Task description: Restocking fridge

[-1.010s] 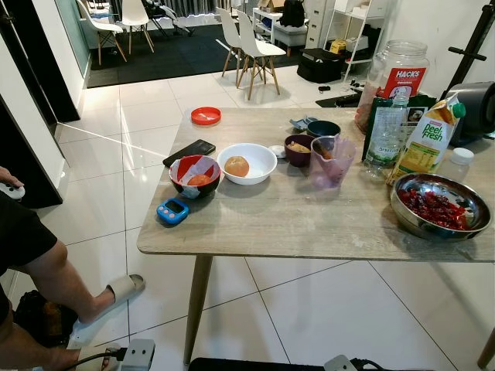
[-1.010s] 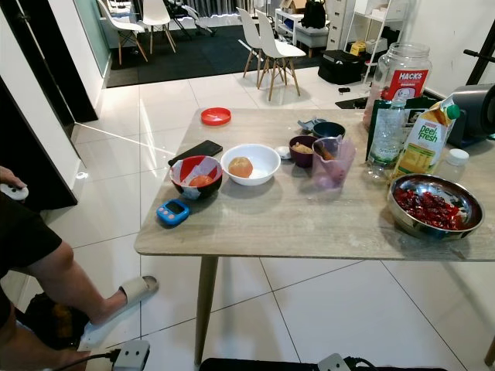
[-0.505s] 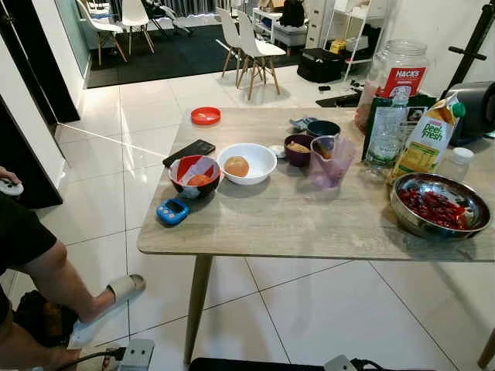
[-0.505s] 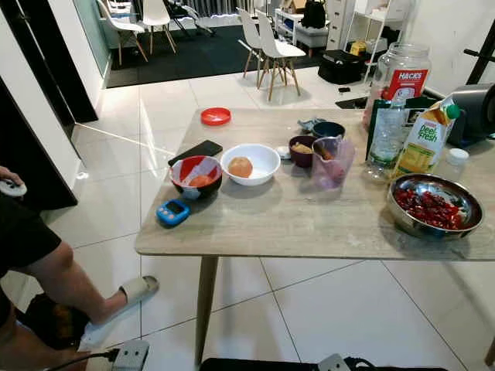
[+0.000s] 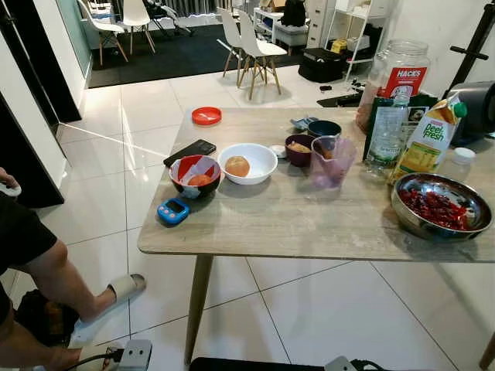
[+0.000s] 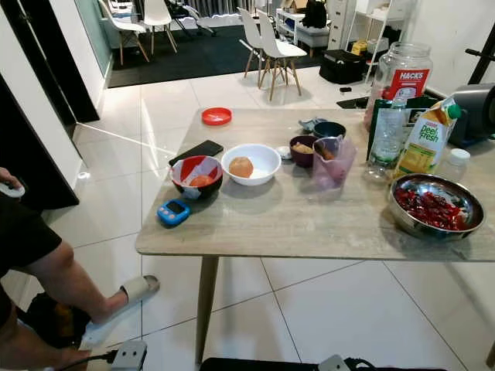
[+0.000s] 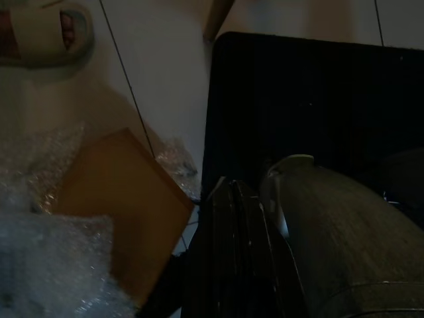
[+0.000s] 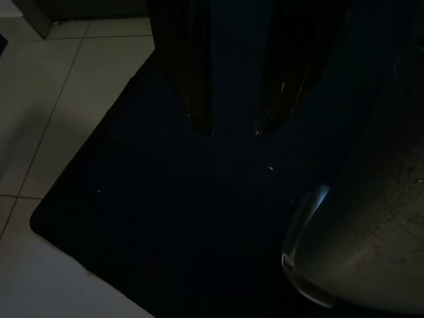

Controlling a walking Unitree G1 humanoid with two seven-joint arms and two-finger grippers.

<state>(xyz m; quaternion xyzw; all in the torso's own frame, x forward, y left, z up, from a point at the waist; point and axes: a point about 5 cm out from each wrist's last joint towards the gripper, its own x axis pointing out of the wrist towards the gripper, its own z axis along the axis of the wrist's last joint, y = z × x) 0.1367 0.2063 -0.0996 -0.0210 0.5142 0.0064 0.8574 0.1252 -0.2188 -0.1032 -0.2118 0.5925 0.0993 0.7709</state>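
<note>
Sitting at the left edge, a person (image 5: pixel 27 263) in a sandal occupies the tiled floor beside the wooden table (image 5: pixel 309 220). Table contents, left to right: blue timer (image 5: pixel 172 210), red bowl (image 5: pixel 195 175), white bowl (image 5: pixel 247 162), purple cup (image 5: pixel 332 161), water bottle (image 5: pixel 384 135), juice carton (image 5: pixel 430 137), steel bowl (image 5: pixel 441 205). Left gripper (image 7: pixel 232 252) — finger gap cannot be told. Right gripper (image 8: pixel 233 126) hangs over a black mat (image 8: pixel 165 218) — fingers apart, holding nothing.

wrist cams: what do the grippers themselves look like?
Dim views. The right gripper has two long, dark, near-black fingers, tapering to narrow tips with a gap between them. The left gripper shows dark ribbed fingers close together. Beside each sits a rounded, grey, metallic-looking body part.
</note>
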